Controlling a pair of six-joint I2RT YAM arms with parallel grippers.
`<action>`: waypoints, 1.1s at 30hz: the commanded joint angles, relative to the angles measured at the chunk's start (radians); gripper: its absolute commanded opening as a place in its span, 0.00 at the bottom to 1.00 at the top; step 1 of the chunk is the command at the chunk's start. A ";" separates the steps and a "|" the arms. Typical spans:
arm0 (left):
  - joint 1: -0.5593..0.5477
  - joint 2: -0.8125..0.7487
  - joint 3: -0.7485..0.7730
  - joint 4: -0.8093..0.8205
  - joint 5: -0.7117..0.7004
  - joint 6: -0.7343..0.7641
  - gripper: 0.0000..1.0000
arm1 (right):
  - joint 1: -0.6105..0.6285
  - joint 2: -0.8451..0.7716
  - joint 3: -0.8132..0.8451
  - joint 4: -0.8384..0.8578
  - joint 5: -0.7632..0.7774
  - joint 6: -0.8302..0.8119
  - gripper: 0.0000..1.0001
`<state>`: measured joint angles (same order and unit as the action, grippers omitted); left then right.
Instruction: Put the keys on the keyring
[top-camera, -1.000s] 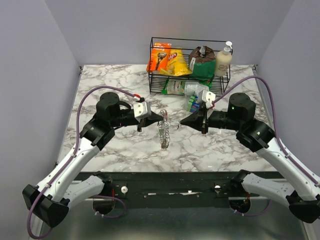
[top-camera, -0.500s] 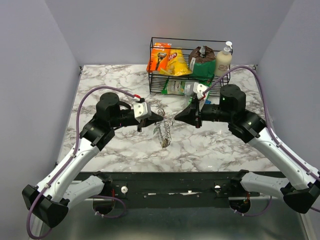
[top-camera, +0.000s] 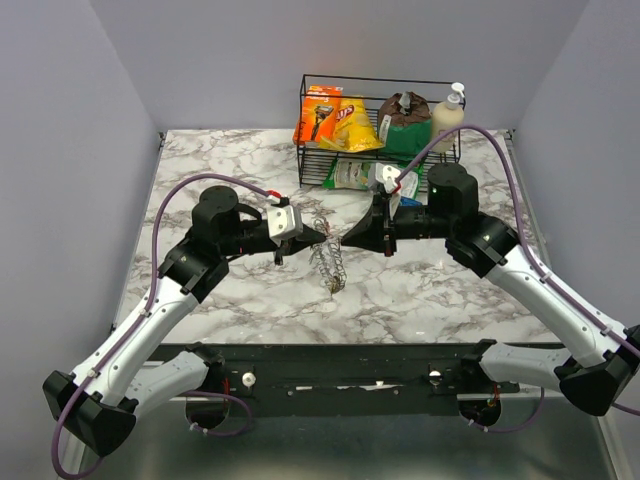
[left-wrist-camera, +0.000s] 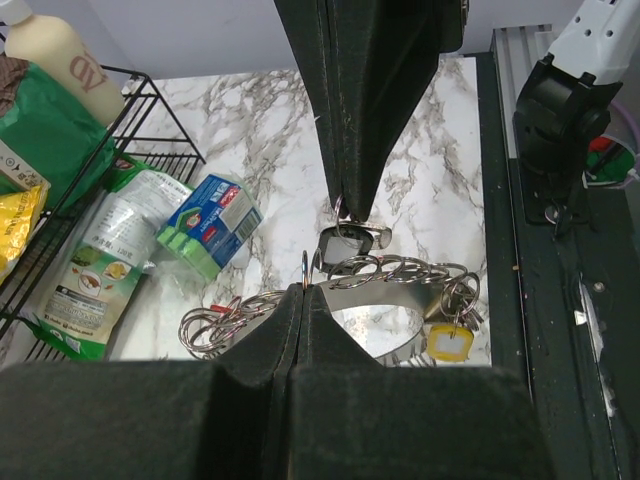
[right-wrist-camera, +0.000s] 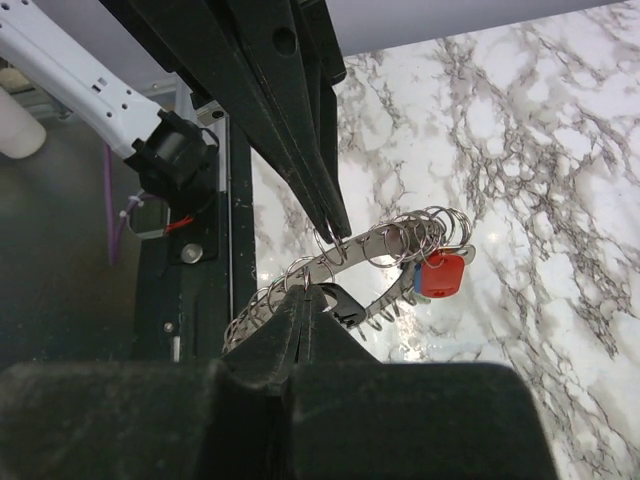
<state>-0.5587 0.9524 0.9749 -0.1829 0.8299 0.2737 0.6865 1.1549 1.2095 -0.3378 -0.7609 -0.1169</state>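
The keyring (top-camera: 328, 264) is a curved silver strip strung with many thin rings, hanging between the two grippers above the marble table. My left gripper (top-camera: 322, 236) is shut on one thin ring of it (left-wrist-camera: 304, 268). My right gripper (top-camera: 346, 240) is shut on a small ring carrying the small dark key (right-wrist-camera: 341, 304), right beside the strip. In the left wrist view that dark key (left-wrist-camera: 352, 241) hangs under the right fingertips (left-wrist-camera: 343, 205). A red tag (right-wrist-camera: 441, 273) and a yellow-headed key (left-wrist-camera: 447, 342) dangle from the strip's ends. The other keys are hidden.
The black wire basket (top-camera: 380, 81) at the back holds snack bags and a lotion bottle (top-camera: 447, 118). A blue and green packet (left-wrist-camera: 215, 222) lies on the table in front of it and a green pouch on its lower shelf. The table's dark front rail (left-wrist-camera: 520, 300) is close by.
My right arm has swung left and brought its gripper with the dark key up to the left gripper and the hanging keyring. The left arm has stayed in place.
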 joint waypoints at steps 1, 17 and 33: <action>-0.004 -0.021 0.038 0.017 -0.012 0.013 0.00 | -0.002 0.000 0.028 0.036 -0.058 0.028 0.01; -0.009 -0.018 0.038 0.014 -0.017 0.010 0.00 | -0.001 0.019 0.024 0.075 -0.104 0.066 0.01; -0.014 -0.021 0.034 0.010 -0.015 0.010 0.00 | 0.011 0.045 0.013 0.121 -0.109 0.100 0.01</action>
<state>-0.5655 0.9520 0.9749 -0.1860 0.8219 0.2733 0.6922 1.1912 1.2095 -0.2569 -0.8501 -0.0383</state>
